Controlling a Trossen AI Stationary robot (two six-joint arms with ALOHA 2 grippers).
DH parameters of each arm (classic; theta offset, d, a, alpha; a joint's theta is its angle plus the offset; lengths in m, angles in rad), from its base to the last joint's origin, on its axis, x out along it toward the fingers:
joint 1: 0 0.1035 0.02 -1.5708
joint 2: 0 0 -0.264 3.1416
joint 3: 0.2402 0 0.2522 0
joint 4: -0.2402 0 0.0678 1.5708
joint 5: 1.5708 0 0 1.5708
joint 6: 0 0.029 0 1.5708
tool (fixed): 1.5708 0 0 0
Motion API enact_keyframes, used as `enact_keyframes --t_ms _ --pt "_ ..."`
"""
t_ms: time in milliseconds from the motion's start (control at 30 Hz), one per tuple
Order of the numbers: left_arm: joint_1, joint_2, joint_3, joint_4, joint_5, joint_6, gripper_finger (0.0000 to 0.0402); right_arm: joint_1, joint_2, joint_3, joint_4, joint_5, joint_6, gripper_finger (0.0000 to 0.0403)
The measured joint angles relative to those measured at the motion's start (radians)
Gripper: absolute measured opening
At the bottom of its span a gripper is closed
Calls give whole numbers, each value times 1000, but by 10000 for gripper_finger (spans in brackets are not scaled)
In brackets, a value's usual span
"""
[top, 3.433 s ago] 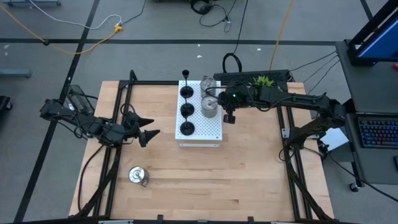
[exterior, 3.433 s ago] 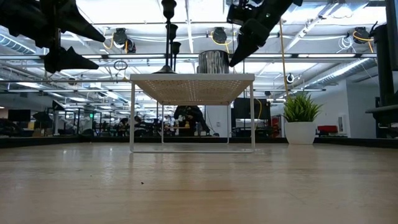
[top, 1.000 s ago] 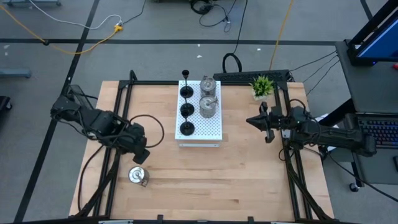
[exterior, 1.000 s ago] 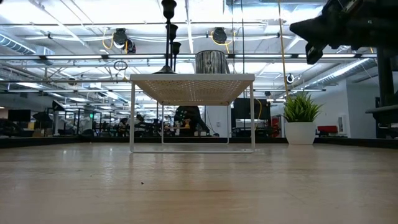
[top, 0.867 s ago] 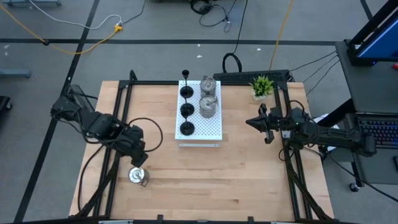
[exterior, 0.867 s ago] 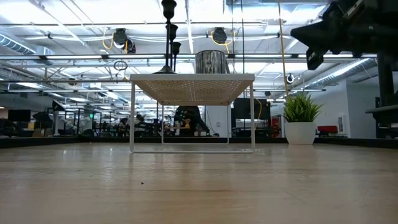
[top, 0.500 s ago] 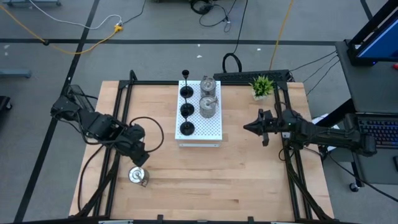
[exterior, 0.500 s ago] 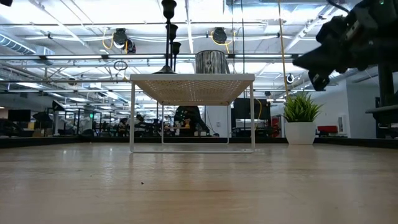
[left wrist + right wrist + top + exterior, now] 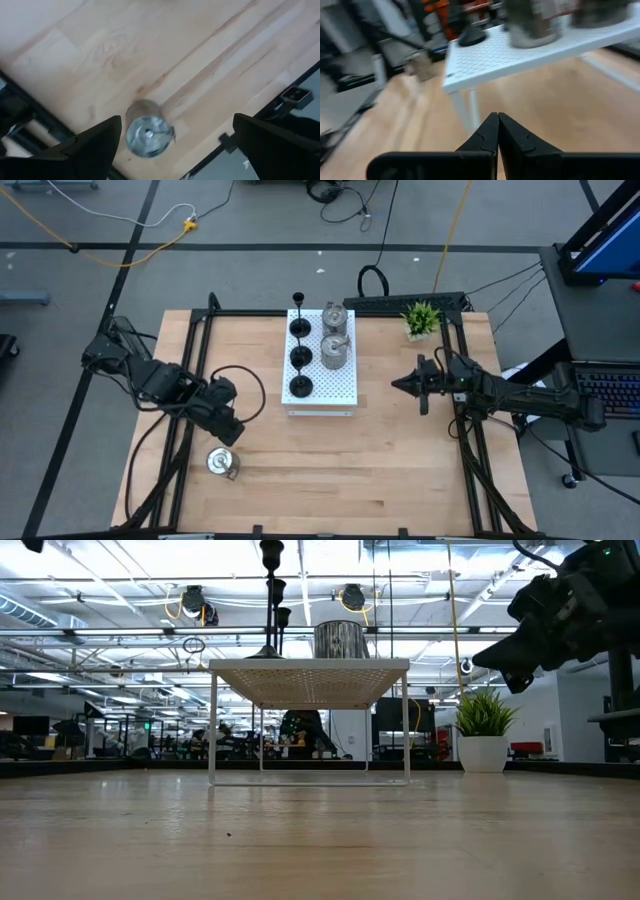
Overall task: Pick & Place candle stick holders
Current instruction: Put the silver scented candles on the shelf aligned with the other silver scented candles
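Wood table [image 9: 380,470] in an open lab. White perforated stand [image 9: 345,392] carries three black holders [image 9: 300,357] and two silver holders [image 9: 335,337]. Third silver holder [image 9: 221,463] sits alone on the table. Left gripper [image 9: 229,433] hangs well above it, spread wide, empty. Right gripper [image 9: 400,383] points at the stand, clenched, empty.
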Motion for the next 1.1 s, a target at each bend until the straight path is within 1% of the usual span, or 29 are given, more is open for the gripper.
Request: enact_keyframes --t_ms 133,233,300,400,500,600,733,833,900,1000,1033,1100 --pt "0 0 0 17 -13 0 390 0 -1 0 0 108 4 0" --pt "0 0 0 35 -12 0 390 0 -1 0 0 129 -4 0" --pt "-2 0 0 39 -13 0 390 0 0 0 0 112 -42 0" --pt "-6 0 0 37 -14 14 390 0 0 0 0 32 -112 0" --pt "-6 0 0 35 -14 29 390 0 0 0 -1 -36 -104 0" --pt "-6 0 0 31 -14 32 390 0 0 0 -22 -83 -99 0" --pt "-6 0 0 23 -14 10 390 0 0 0 -61 -83 -121 0" --pt "-6 0 0 23 -14 -12 390 0 -4 0 -44 -84 -124 0" --pt "-6 0 0 24 -13 -29 390 0 -13 0 -37 -59 -124 0" --pt "-6 0 0 23 -3 -46 390 0 -41 0 -31 50 -115 0" --pt "-6 0 0 23 3 -47 390 -1 -55 0 -22 71 -114 0" --pt "-6 0 0 18 10 -48 390 -1 -89 0 20 71 -117 0"
